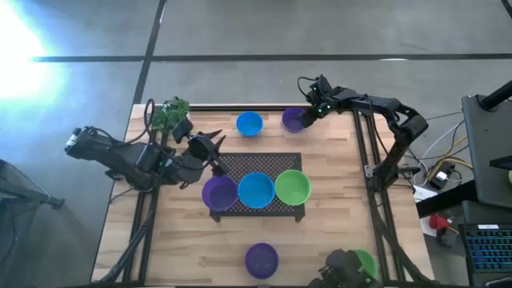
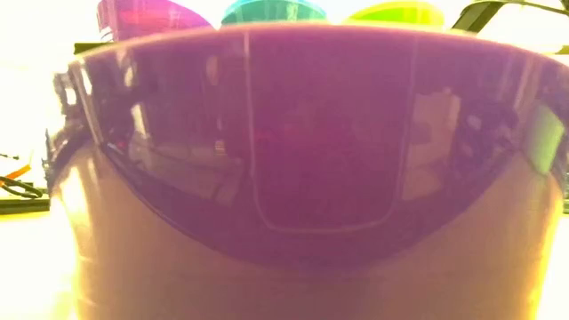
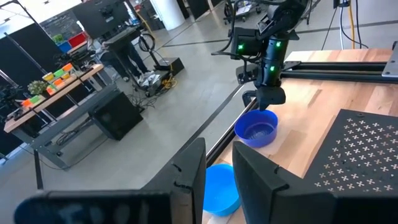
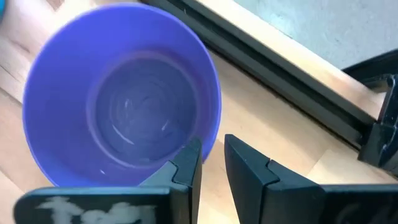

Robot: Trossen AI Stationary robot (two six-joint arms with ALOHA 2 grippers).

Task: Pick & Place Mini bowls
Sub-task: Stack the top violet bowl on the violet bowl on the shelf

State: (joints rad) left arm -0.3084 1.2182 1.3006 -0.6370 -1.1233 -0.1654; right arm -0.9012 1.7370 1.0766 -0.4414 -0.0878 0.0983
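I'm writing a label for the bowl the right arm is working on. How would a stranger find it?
Start at the black mesh mat mid-table, then look to the far edge, where two bowls sit. It is the purple bowl at the right hand, not the blue bowl beside it.

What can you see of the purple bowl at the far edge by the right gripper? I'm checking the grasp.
The purple bowl is small, round, glossy plastic, upright and empty, standing on the wooden table near its far edge, right of a blue bowl. The right gripper hangs over its rim, fingers slightly apart, one finger inside the rim and one outside.
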